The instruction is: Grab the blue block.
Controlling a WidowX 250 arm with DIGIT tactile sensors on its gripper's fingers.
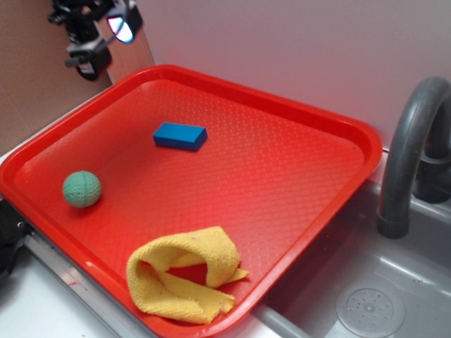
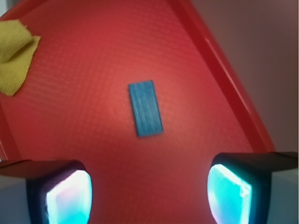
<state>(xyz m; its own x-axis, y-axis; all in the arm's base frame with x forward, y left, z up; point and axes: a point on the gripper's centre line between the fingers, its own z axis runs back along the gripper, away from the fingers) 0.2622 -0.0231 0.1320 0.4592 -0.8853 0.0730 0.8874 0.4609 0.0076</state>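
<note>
Wrist view: gripper (image 2: 149,193) jaws spread wide, nothing between them, hovering above the red tray (image 1: 303,120). Blue block (image 1: 180,136) lies flat on the tray's far half, well apart from green ball (image 1: 82,189) and yellow cloth (image 1: 184,282).

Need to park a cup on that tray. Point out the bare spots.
Widest free patch: the red tray right of the blue block, above the yellow cloth. A smaller one lies between the green ball and the block. The cloth crowds the near corner.

block (image 1: 180,136) on tray (image 1: 310,116) — behind ball (image 1: 82,189)
</note>
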